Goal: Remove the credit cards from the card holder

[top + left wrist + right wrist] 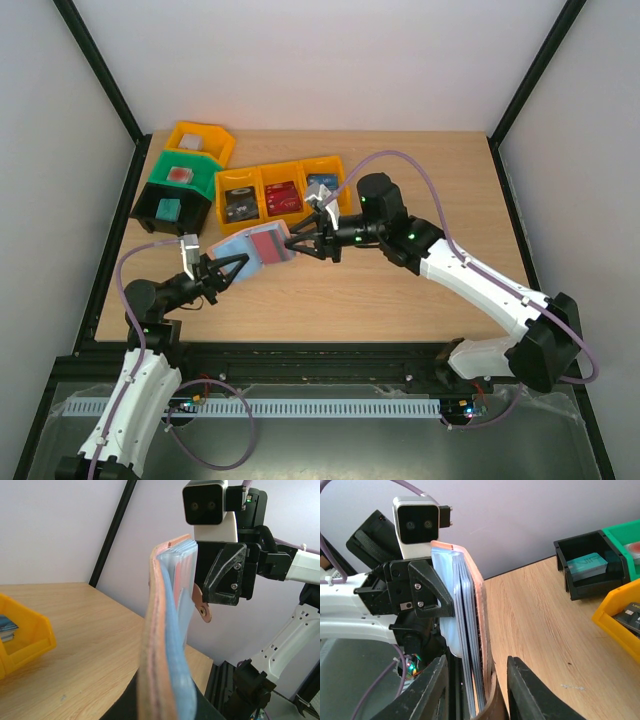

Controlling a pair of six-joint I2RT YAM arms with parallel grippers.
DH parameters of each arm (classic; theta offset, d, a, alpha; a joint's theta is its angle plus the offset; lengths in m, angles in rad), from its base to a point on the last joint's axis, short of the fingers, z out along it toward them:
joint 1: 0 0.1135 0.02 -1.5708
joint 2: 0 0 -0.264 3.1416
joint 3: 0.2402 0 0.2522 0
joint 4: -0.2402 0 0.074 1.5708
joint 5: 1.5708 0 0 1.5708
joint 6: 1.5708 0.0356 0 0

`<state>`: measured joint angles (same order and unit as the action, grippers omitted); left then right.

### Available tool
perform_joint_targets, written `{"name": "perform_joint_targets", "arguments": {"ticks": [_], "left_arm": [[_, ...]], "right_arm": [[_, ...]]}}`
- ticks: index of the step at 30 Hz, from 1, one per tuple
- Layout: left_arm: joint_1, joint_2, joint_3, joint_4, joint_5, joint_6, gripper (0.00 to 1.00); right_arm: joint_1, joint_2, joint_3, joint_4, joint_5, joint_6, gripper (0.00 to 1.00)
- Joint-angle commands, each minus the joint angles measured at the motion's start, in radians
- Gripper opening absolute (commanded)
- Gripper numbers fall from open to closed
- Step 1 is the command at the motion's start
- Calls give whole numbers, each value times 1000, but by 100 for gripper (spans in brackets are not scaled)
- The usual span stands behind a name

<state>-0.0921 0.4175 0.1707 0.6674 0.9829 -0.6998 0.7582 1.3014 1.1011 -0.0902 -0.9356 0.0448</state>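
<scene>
Card holder [250, 252] x1, tan leather w/ lt-blue lining, flat, held above worktop [400, 290] btwn left fingers [233, 264] & right fingers [300, 241], only left clamped on it. Bins [220, 145] x6, plastic.

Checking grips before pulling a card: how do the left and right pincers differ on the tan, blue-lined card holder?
Left pincer grips the left end of the tan, blue-lined card holder; right pincer is open around its right end, by the red card. Left arm is bent close; right arm reaches far out. Only the left holds it aloft.
</scene>
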Motion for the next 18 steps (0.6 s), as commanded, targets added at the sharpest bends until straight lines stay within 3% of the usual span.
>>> {"name": "perform_joint_targets", "arguments": {"ticks": [1,7,10,18], "left_arm": [[6,-14,-2,20,1,6,2],[6,-14,-2,27,3,12,2],[6,-14,-3,27,6,16,2],[6,-12,-5,32,6,19,2]], "right_arm": [[-4,-14,1,55,5,20,30],[-3,11,0,89,3,63,24],[-1,24,-7,124,10,93,16],[35,49,0,143,44,87,15]]}}
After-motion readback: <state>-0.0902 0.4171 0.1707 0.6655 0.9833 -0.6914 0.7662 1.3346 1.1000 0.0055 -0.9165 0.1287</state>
